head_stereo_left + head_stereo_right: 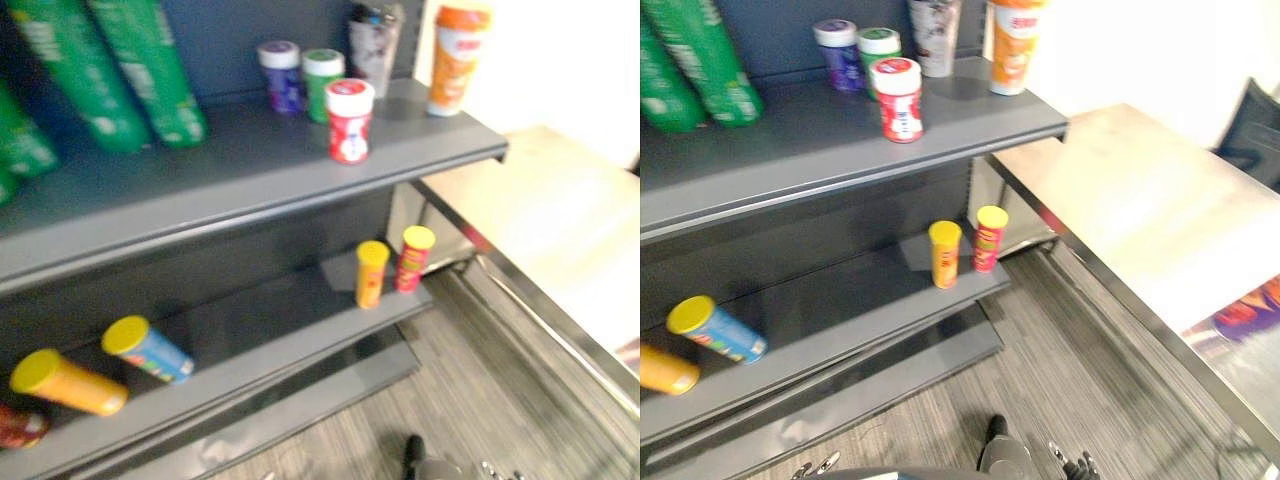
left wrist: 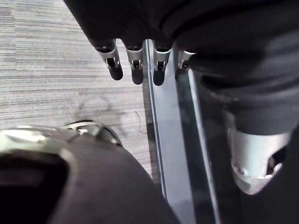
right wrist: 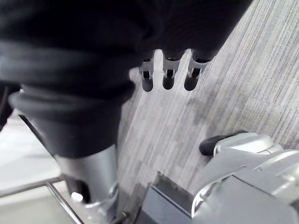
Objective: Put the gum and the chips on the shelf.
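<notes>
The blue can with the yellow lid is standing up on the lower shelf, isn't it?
Yes, it is standing up. The blue can with the yellow lid stands upright on the lower shelf; the left eye view shows it.

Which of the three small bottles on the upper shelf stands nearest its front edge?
The red bottle: it stands alone, forward on the upper shelf, while the purple bottle and the green bottle sit behind it by the back panel.
</notes>
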